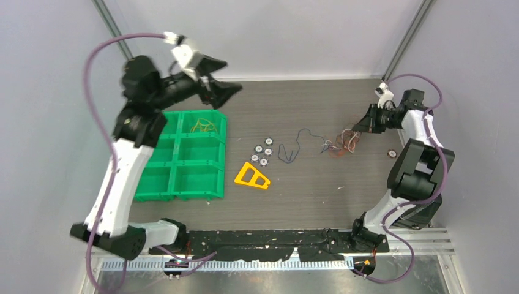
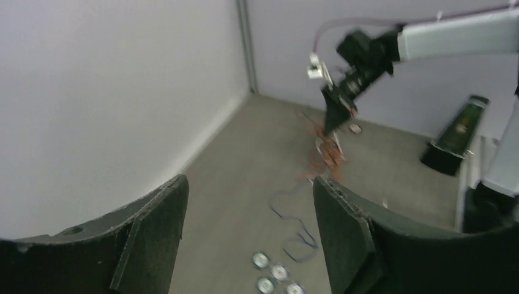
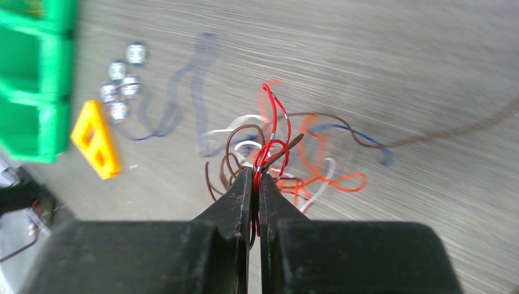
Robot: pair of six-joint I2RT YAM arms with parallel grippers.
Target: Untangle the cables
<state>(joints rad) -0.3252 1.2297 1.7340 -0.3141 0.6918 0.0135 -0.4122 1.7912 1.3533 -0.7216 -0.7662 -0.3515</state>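
— Over to the right gripper (image 3: pixel 256 176). What have we got?
— Jaws pressed together, with red strands (image 3: pixel 273 131) pinched right at the tips. Those strands loop out of the tangled bunch (image 3: pixel 294 165), which fans out just beyond the jaws: orange, white, brown and a bit of blue, partly lifted off the table (image 3: pixel 398 73).
— And the left gripper (image 2: pixel 251 182)?
— Spread wide, nothing between the fingers (image 2: pixel 156 226). It's up in the air, well apart from the bunch, which sits far out in front of its jaws.
— Any loose ones?
— One blue cable (image 1: pixel 292 149), curled on its own between the two sets of jaws. Looking out from the left jaws, it lies nearer than the bunch. From the right wrist it's ahead and to the left of the jaws, blurred.
— I see yellow too.
— Yes, a yellow cable (image 1: pixel 204 127) in a far compartment of the green tray (image 1: pixel 173 164), down below the left jaws.
— What else is around?
— A cluster of small round metal pieces (image 1: pixel 262 153) just beside the blue cable, and a yellow triangular frame (image 1: pixel 252 176) next to the tray. Both are well away from either pair of jaws.
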